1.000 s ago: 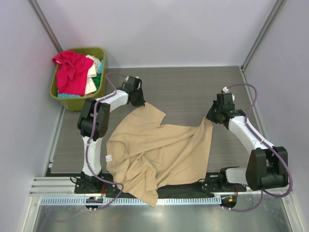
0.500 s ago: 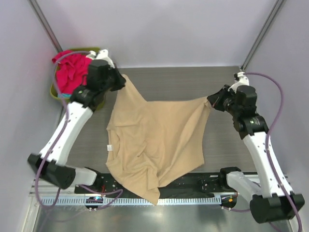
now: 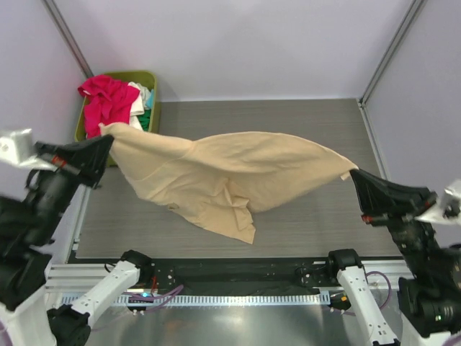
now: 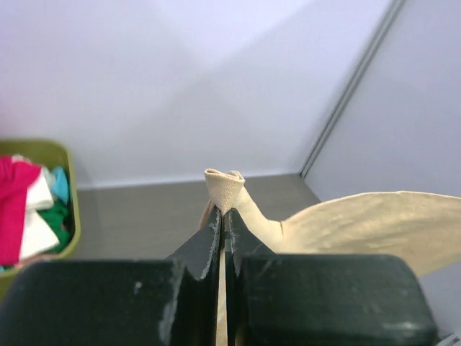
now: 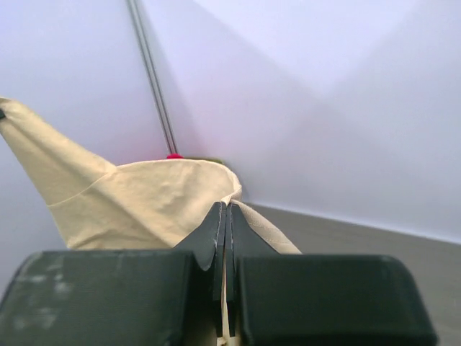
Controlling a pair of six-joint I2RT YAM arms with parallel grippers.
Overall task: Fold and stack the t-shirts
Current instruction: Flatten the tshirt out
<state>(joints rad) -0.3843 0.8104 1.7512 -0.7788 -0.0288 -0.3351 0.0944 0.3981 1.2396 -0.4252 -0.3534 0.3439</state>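
A tan t-shirt (image 3: 230,173) hangs stretched in the air between both grippers, high above the table, its middle sagging down to a point. My left gripper (image 3: 104,135) is shut on its left corner; the pinched hem (image 4: 225,189) shows between the jaws in the left wrist view. My right gripper (image 3: 353,173) is shut on its right corner, and the cloth (image 5: 151,198) spreads away from the jaws in the right wrist view. More t-shirts lie in the basket: a pink-red one (image 3: 104,101), a cream-white one (image 3: 137,108) and a teal-green one (image 3: 146,119).
The olive-green basket (image 3: 148,76) stands at the table's far left corner; it also shows in the left wrist view (image 4: 68,194). The grey table mat (image 3: 302,130) lies below the shirt. Metal frame posts (image 3: 389,50) and light walls bound the cell.
Both arms have risen high and swung outward, lifting the tan shirt fully off the table. It is now stretched in the air instead of draped over the front edge.
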